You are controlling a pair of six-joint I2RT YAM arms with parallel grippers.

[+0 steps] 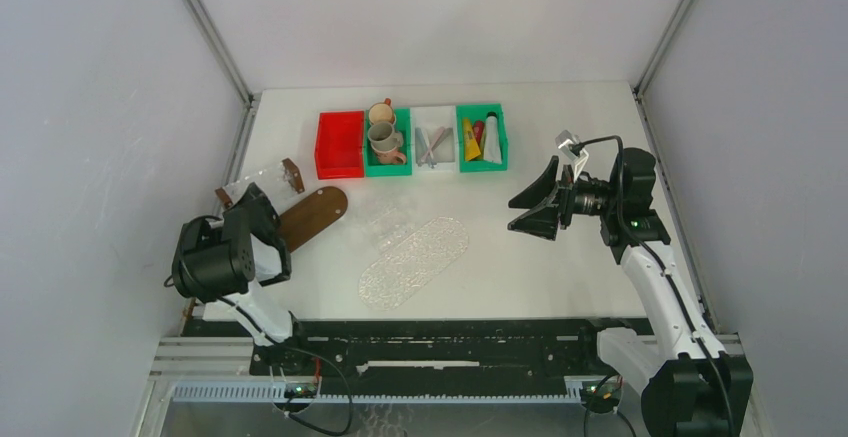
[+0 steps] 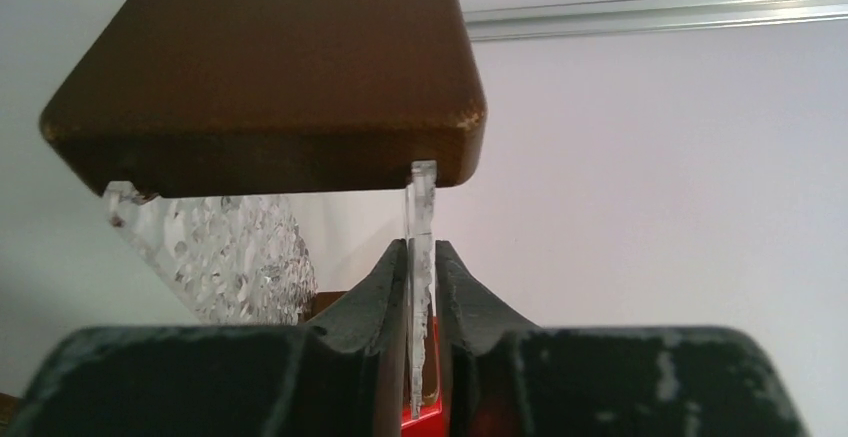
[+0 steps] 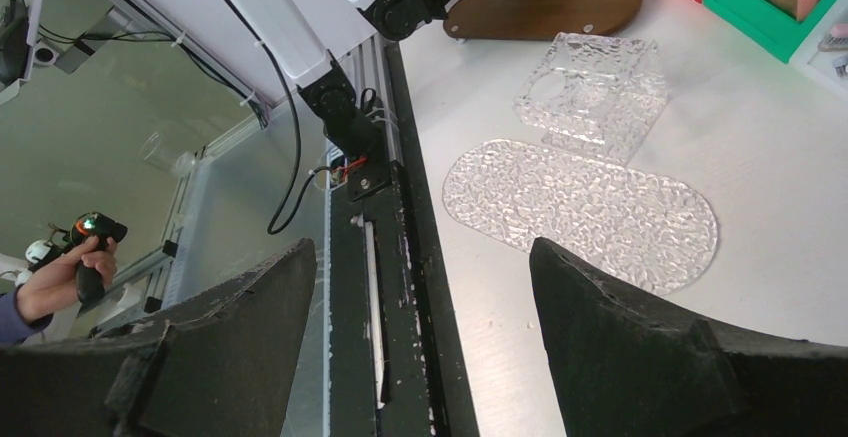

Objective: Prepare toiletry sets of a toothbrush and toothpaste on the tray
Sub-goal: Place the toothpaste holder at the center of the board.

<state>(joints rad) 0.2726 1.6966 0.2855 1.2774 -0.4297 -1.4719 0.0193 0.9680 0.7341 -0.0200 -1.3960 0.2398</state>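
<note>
Several slim pale toothbrushes (image 1: 432, 143) lie in a white bin. Yellow, red and white tubes (image 1: 480, 139) lie in the green bin to its right. A clear textured oval tray (image 1: 415, 260) lies mid-table, also in the right wrist view (image 3: 580, 207). A brown wooden oval tray (image 1: 310, 217) lies to its left. My left gripper (image 1: 258, 202) is shut on the edge of a clear textured panel (image 2: 421, 207) with brown wooden end blocks (image 2: 270, 77), held above the table. My right gripper (image 1: 515, 214) is open and empty, above the table right of the clear tray.
A red bin (image 1: 340, 144) and a green bin with cups (image 1: 388, 137) stand left of the toothbrush bin. A clear textured box (image 3: 595, 87) sits between the two oval trays. White walls enclose the table on three sides.
</note>
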